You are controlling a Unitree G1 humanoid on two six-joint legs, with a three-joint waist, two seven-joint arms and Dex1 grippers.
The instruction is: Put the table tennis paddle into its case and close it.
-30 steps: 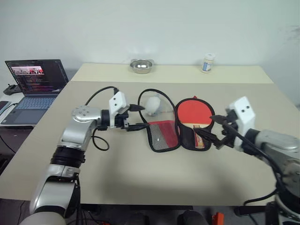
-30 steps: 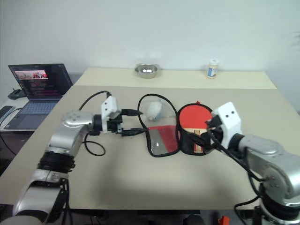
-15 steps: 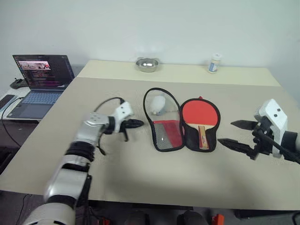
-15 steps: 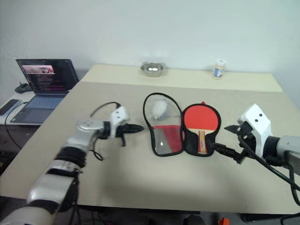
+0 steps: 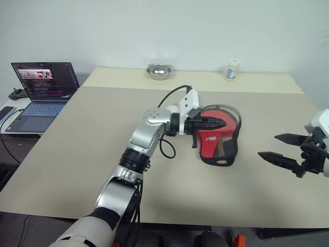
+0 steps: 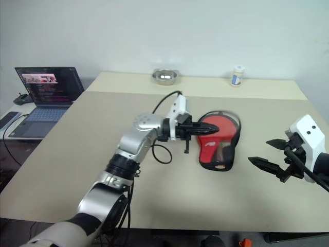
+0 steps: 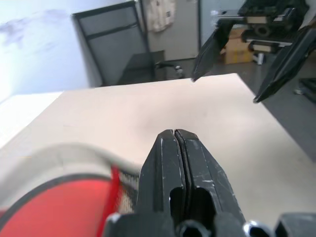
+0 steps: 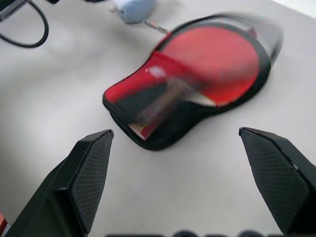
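Observation:
The case (image 5: 219,158) lies at mid-table, its red flap (image 5: 207,141) folded part-way over the table tennis paddle (image 8: 217,54), whose red face still shows at the far end. The flap's black rim (image 5: 234,114) is blurred above the paddle. My left gripper (image 5: 222,123) reaches across from the left, shut, with its tips over the flap and nothing seen between the fingers (image 7: 175,148). Well right of the case, my right gripper (image 5: 268,145) stands open and empty, above the table.
A laptop (image 5: 43,85) sits on a side desk at the left. At the table's far edge are a metal bowl (image 5: 158,71) and a white bottle (image 5: 232,69). A small white object (image 8: 131,7) lies left of the case.
My left arm swung right with its gripper shut and now lies over the case. The case's left half has folded over onto the paddle. The right gripper drew away to the right.

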